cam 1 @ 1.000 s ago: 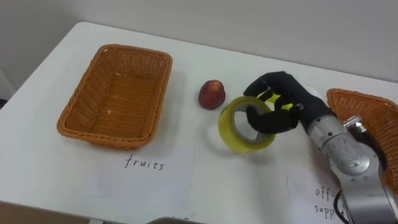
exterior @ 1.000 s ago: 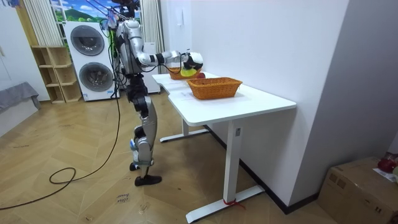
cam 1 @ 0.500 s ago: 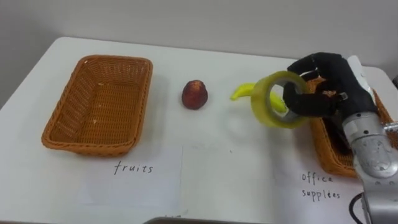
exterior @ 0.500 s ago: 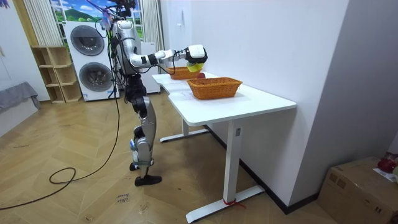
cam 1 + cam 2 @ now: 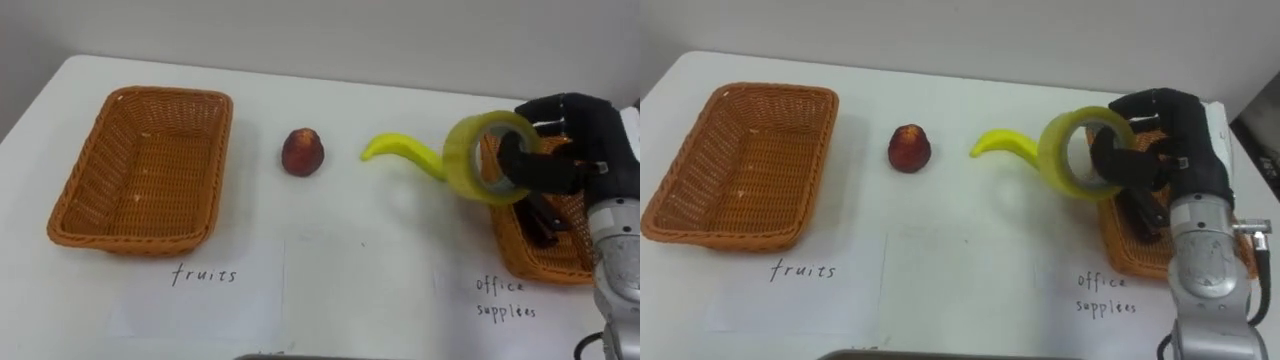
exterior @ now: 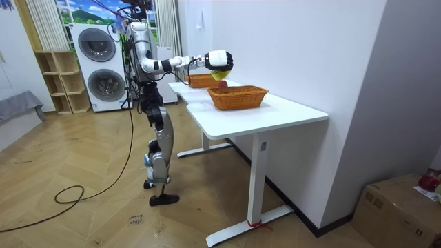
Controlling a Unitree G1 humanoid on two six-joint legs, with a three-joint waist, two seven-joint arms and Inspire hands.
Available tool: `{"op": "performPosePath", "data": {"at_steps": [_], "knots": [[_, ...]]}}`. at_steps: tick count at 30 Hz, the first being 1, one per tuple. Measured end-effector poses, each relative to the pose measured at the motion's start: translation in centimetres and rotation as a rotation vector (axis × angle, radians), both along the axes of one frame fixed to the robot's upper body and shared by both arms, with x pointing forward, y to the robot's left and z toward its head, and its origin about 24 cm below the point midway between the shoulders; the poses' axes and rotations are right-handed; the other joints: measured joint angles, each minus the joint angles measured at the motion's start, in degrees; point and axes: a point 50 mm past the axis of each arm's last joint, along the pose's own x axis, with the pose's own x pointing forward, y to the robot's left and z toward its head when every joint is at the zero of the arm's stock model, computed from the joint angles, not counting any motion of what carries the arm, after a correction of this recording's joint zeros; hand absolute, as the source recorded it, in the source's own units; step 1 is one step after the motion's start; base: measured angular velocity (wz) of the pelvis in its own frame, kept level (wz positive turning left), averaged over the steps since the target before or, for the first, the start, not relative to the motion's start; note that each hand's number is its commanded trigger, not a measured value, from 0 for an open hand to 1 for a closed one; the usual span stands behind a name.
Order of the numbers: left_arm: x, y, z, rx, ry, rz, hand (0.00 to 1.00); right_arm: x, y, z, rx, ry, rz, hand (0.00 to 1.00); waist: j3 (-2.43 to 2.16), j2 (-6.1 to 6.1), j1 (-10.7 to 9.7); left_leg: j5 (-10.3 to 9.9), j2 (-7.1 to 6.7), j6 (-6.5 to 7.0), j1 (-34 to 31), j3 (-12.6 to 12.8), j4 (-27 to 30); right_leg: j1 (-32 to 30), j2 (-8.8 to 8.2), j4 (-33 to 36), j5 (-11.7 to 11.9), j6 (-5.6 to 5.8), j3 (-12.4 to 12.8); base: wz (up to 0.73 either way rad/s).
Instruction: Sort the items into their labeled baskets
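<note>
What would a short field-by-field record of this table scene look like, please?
Right hand: shut on the yellow ring-shaped tape roll, raised by the left rim of the orange wicker office-supplies basket
Inside that basket: a dark object
Red round fruit: on the white table, centre
Yellow curved banana: on table, right of the fruit
Orange wicker fruits basket: left, nothing inside

You get bright, even light in the eye views: the white table point(image 5: 340, 210) shows no glare, and only faint, soft shadows sit under the peach point(image 5: 302, 152) and banana point(image 5: 400, 150) and along the inner walls of the left basket point(image 5: 140, 165). Light catches the upper rim of the tape roll point(image 5: 482, 130). In the room view, daylight enters at the window point(image 6: 89, 14) at upper left, and the wooden floor point(image 6: 83, 172) carries a mild sheen.
</note>
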Motion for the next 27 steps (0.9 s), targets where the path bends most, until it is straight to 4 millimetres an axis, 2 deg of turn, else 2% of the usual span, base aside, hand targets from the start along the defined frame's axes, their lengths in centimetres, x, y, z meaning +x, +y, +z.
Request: {"op": "performPosePath", "data": {"at_steps": [6,9,13,19,27], "knots": [[0.3,0.0,0.0,-0.001,-0.007,0.007,0.0,-0.3,-1.2,-0.5,-0.011,0.023,-0.053,1.0,0.09,0.64,-0.7,0.0,0.11,0.0,0.3,0.6,-0.5,0.0,0.16,0.0,0.0,0.0,0.7,-0.05],[0.1,0.0,0.0,-0.005,0.01,0.011,0.0,-0.5,-1.9,-0.8,-0.025,0.037,-0.095,1.0,0.08,0.94,-1.8,0.0,0.13,0.0,0.3,0.9,-0.6,-0.2,0.23,0.0,0.0,0.0,1.1,-0.07],[0.1,-0.1,0.0,-0.006,0.009,0.011,0.0,-0.8,-2.9,-1.1,-0.028,0.042,-0.149,1.0,-0.2,1.31,-2.5,0.0,0.2,0.0,0.2,1.5,-0.9,-0.6,0.34,0.1,0.0,0.0,1.6,-0.08],[0.1,-0.1,0.0,-0.006,0.008,0.012,0.0,-0.9,-3.1,-1.1,-0.027,0.038,-0.168,1.0,-0.23,1.2,-3.4,0.0,0.32,-0.01,0.3,2.1,-0.9,-0.8,0.49,0.2,0.0,-0.01,2.1,-0.05],[0.0,-0.1,-0.1,-0.008,0.022,0.015,0.0,-1.4,-3.5,-1.9,-0.024,0.063,-0.205,1.0,-0.23,0.9,-3.4,0.0,0.32,-0.01,0.3,2.1,-0.8,-1.0,0.46,0.5,0.0,-0.01,2.3,0.0]]}}
